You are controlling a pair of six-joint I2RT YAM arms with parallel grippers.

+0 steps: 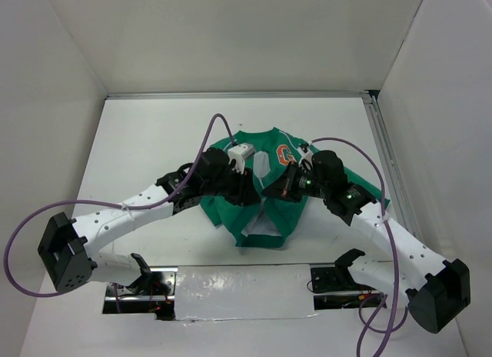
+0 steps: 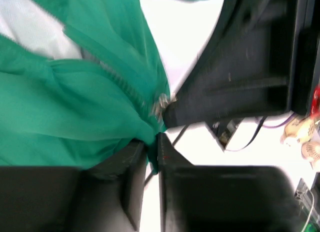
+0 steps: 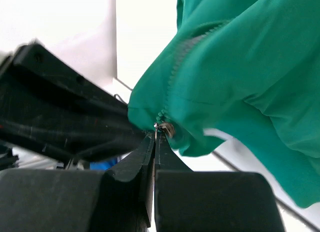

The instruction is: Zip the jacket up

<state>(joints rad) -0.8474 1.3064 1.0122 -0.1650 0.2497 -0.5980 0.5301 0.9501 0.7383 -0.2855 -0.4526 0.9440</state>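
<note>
Two grippers meeting over jacket (image 1: 223,215), lying front up in middle of table (image 1: 154,141), orange patch (image 1: 284,153) showing. White lining (image 1: 259,234) peeking out. Right gripper (image 3: 156,134) closed tight, pinching little metal zipper pull (image 3: 165,128). Left gripper (image 2: 152,142) standing narrow, green cloth sitting between fingers (image 2: 125,167); cannot tell if really gripping it.
</note>
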